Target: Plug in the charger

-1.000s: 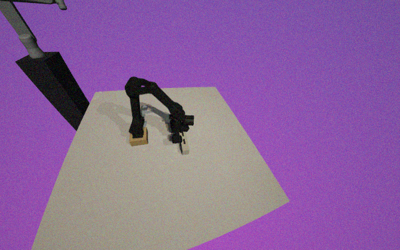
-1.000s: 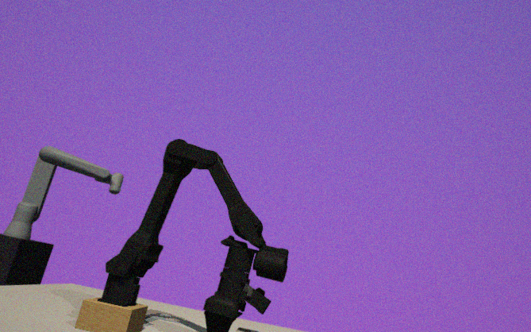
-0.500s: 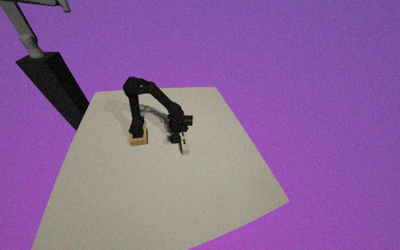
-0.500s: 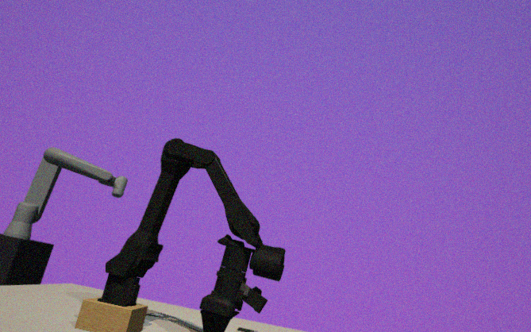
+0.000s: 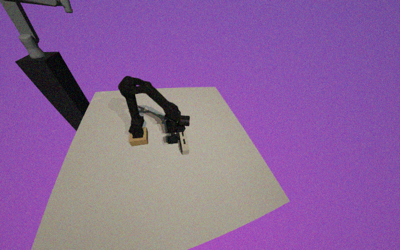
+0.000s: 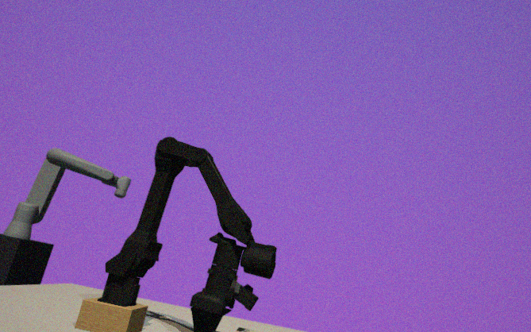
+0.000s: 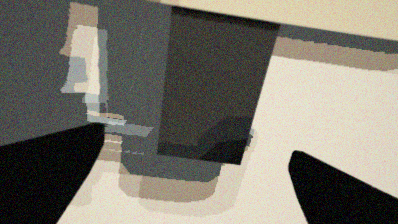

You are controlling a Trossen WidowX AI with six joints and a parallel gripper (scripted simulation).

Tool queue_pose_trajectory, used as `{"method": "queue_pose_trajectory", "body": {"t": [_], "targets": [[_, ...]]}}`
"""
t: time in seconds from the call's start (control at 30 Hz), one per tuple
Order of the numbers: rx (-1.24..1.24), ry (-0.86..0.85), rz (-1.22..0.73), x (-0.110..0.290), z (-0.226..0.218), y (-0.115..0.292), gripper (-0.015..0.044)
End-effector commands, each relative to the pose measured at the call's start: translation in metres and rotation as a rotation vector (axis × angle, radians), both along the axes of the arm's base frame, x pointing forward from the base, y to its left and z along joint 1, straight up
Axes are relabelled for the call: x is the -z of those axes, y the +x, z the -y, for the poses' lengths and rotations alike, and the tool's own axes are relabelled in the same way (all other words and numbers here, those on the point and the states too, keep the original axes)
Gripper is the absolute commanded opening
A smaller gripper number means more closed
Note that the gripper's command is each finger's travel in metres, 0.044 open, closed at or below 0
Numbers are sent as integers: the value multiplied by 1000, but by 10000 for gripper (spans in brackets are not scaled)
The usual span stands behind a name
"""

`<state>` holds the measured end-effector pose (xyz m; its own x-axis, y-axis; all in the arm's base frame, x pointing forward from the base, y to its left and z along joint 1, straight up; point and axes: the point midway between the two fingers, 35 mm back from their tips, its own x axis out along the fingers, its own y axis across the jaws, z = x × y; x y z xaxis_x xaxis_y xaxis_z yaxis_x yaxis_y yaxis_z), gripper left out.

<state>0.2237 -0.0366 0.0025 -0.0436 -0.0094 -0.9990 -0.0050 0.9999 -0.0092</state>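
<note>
The charger (image 7: pixel 215 85) is a dark rectangular block lying on the table. In the wrist view it fills the middle of the picture. My gripper (image 7: pixel 199 146) (image 5: pixel 173 139) is open, low over the table, with one black finger on each side of the charger and clear space between each finger and it. The power strip (image 5: pixel 184 146) is a cream bar lying just right of the gripper in the top view. In the wrist view its cream edge (image 7: pixel 310 17) shows just beyond the charger. The prongs and the outlets are hidden. In the exterior view the fingertips are cut off at the bottom edge.
My arm stands on a wooden base block (image 5: pixel 138 140) (image 6: pixel 109 316) left of the gripper. A grey shadow (image 5: pixel 151 112) runs across the table behind the arm. A grey second arm (image 6: pixel 73 164) on a black pedestal (image 5: pixel 52 84) stands off the table's far left corner.
</note>
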Motion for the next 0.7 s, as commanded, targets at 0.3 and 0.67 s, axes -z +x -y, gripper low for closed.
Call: {"method": "queue_pose_trajectory", "body": {"t": [0.3, 0.67], "targets": [[-3, 3, -4, 1, 0, -20, 440], [-3, 2, -5, 3, -1, -34, 440]]}}
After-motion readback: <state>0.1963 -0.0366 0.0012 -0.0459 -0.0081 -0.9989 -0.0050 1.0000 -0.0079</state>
